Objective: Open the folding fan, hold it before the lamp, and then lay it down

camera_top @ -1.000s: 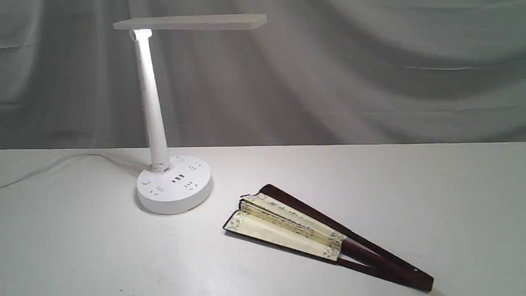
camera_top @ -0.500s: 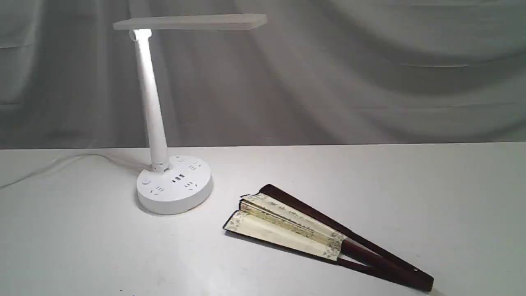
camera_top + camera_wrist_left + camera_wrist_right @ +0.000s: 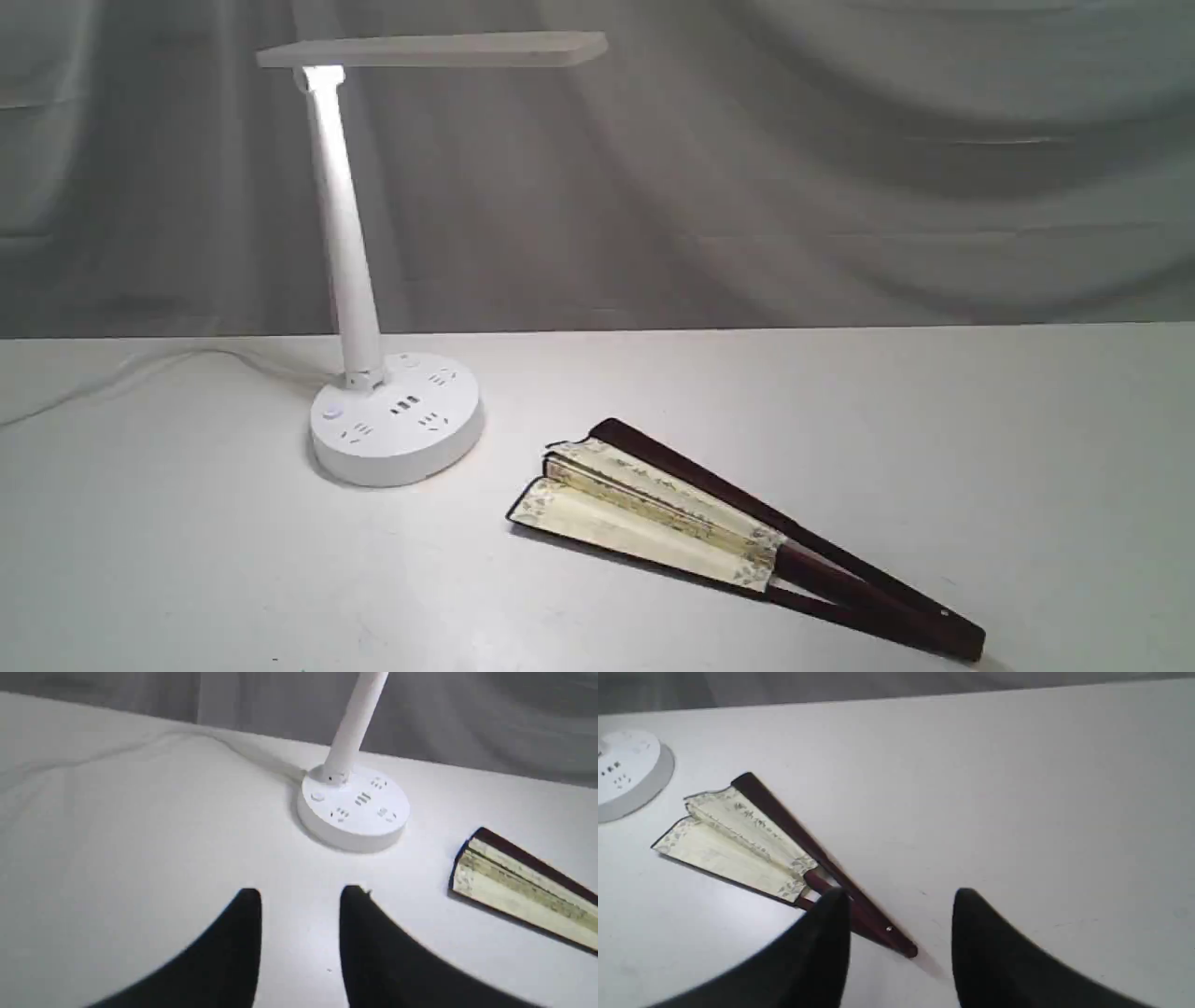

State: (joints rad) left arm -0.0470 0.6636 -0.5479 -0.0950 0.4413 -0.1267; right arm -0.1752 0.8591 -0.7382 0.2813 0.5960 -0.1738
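Presently the fan (image 3: 709, 532) lies barely parted on the bench (image 3: 934, 420), ungrasped. My left end effector (image 3: 299, 900) and right end effector (image 3: 901, 895) gape empty; every step remains.

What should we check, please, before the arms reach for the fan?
1. Fan flat on the table, only slightly spread, ungripped: ok.
2. Lamp upright and lit: ok.
3. Left pincer open and empty: ok.
4. Right pincer open and empty, well away from the fan: ok.
5. Fan apart from the lamp's base: ok.
6. Height of either pincer above the table: cannot tell.
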